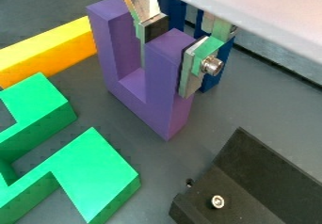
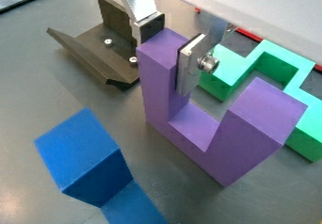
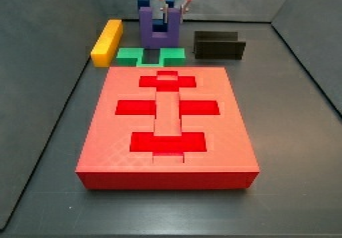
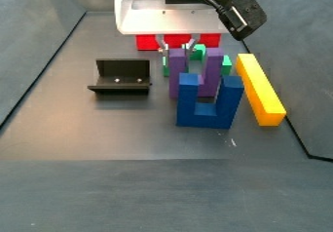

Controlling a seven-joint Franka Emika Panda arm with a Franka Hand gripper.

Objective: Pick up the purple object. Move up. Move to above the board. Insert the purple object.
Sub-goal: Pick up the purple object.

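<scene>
The purple object (image 1: 138, 87) is a U-shaped block standing prongs-up on the dark floor; it shows in both wrist views (image 2: 220, 134) and both side views (image 3: 147, 32) (image 4: 177, 75). My gripper (image 1: 172, 56) straddles one prong from above. A dark pad meets the prong's far side and the other silver finger (image 2: 189, 72) lies flat on its near side, so it looks shut on the prong. The gripper also shows in a wrist view (image 2: 170, 54) and a side view (image 3: 163, 17). The red board (image 3: 107, 132) with bright red recesses lies in front of the block.
A green flat block (image 1: 51, 162) (image 3: 147, 56) lies beside the purple object. A yellow bar (image 1: 44, 49) (image 3: 104, 40) lies further out. A blue block (image 2: 88, 157) (image 4: 208, 99) stands on the other side. The dark fixture (image 2: 101, 44) (image 3: 218, 45) sits close by.
</scene>
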